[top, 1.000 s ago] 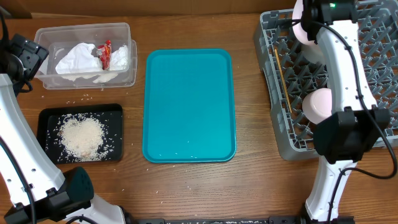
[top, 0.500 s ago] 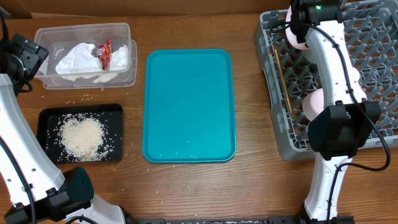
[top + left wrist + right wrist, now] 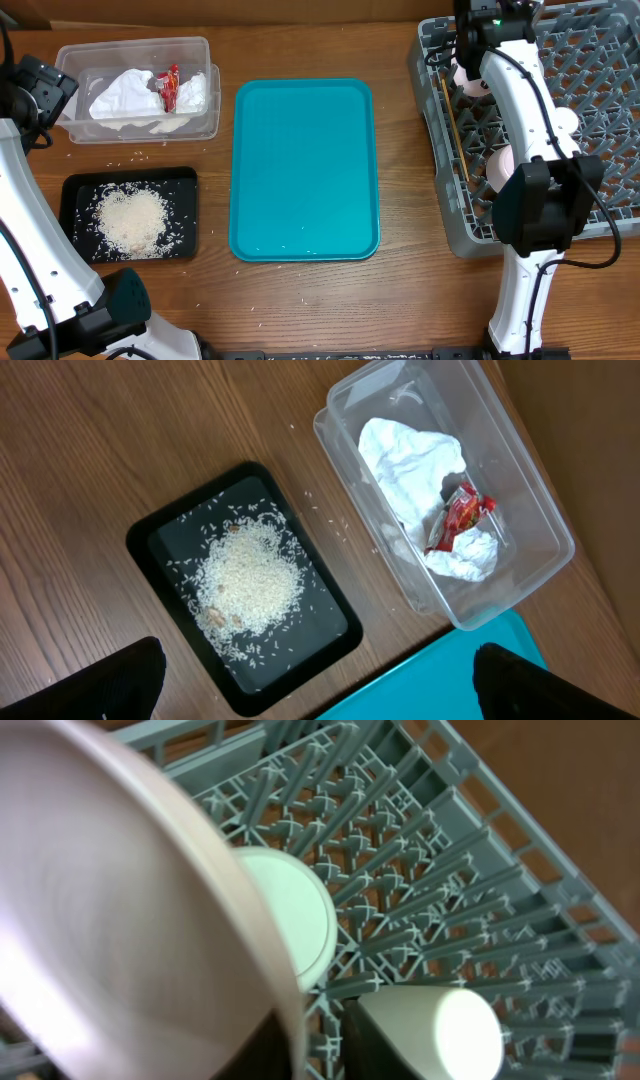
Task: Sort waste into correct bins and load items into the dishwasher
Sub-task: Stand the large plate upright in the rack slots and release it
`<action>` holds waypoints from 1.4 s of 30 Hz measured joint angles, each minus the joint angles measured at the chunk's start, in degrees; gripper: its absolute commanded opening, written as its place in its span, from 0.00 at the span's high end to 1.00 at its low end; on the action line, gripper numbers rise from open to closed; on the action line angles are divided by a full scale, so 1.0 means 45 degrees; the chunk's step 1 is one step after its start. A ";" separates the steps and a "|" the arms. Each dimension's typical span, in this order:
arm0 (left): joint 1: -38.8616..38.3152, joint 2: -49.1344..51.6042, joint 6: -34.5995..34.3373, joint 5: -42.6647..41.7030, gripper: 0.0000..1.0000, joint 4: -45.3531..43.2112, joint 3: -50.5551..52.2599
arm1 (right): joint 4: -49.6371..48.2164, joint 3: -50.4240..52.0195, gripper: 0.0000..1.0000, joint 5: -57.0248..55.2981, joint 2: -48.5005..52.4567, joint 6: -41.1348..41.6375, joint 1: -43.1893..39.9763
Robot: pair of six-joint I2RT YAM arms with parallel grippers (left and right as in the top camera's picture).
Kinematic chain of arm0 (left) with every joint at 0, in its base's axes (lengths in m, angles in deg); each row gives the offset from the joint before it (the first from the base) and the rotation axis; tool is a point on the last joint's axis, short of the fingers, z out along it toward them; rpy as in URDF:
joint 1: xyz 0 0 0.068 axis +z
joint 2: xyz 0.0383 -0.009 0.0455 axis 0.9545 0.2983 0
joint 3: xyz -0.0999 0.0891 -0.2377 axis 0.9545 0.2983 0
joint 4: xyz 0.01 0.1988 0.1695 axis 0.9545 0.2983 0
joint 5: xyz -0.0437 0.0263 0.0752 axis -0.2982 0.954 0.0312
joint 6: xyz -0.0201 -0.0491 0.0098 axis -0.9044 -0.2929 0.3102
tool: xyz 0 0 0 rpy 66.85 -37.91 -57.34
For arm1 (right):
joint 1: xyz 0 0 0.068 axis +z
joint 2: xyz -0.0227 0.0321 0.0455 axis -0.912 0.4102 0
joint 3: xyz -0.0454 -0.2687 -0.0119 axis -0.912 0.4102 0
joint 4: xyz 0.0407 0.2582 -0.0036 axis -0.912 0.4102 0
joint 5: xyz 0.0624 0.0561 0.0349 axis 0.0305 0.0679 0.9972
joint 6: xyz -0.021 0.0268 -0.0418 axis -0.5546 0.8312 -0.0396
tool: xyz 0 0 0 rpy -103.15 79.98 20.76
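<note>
My right gripper (image 3: 318, 1045) is over the far left corner of the grey dish rack (image 3: 600, 90). The small pinkish plate (image 3: 120, 920) stands on edge between its fingers, and a slim gap shows between the rim and the right finger, so the jaws stand open. In the overhead view the plate (image 3: 465, 72) sits low among the pegs. A pale bowl (image 3: 285, 915) and a white cup (image 3: 450, 1030) rest in the rack, with chopsticks (image 3: 455, 130) along its left side. My left gripper (image 3: 325, 695) hangs open and empty above the table.
The clear tub (image 3: 205, 55) holds the napkin (image 3: 125, 95) and red packet (image 3: 170, 88). The black tray (image 3: 75, 185) holds rice (image 3: 130, 220), with stray grains on the wood around it. A teal tray (image 3: 305, 170) lies mid-table. Another pale cup (image 3: 503, 165) stands in the rack.
The right arm has carried the pinkish plate left and down into the rack's far left corner, and its jaws have loosened off the rim. The left arm has not moved.
</note>
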 measured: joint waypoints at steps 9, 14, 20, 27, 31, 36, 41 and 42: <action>0.0000 0.0000 0.0000 -0.0005 0.00 -0.0005 0.0000 | 0.0578 -0.0797 0.00 0.0971 -0.1195 -0.0049 0.0850; 0.0000 0.0000 0.0000 0.0000 0.00 -0.0005 0.0000 | 0.0845 -0.1025 0.00 0.2866 -0.3551 -0.0024 0.0889; 0.0000 0.0000 0.0000 -0.0005 0.00 -0.0005 0.0000 | 0.0695 -0.1511 0.72 0.4080 -0.5435 -0.0010 0.0500; 0.0000 0.0000 0.0000 0.0000 0.00 0.0000 0.0000 | -0.0291 -0.1069 0.96 0.6334 -0.4488 0.0068 -0.1695; 0.0000 0.0000 0.0000 0.0000 0.00 0.0000 0.0000 | -0.0884 -0.0942 0.96 0.8801 -0.3259 0.0063 -0.3079; 0.0000 0.0000 0.0000 -0.0005 0.00 -0.0005 0.0000 | -0.1525 -0.0889 0.96 1.1157 -0.1681 0.0073 -0.4148; 0.0000 0.0000 0.0000 0.0000 0.00 -0.0005 0.0000 | -0.1622 -0.0840 0.96 1.2099 -0.0515 0.0073 -0.4153; 0.0000 0.0000 0.0000 0.0000 0.00 -0.0010 0.0000 | -0.1632 -0.0806 0.96 1.2279 -0.0355 0.0063 -0.4095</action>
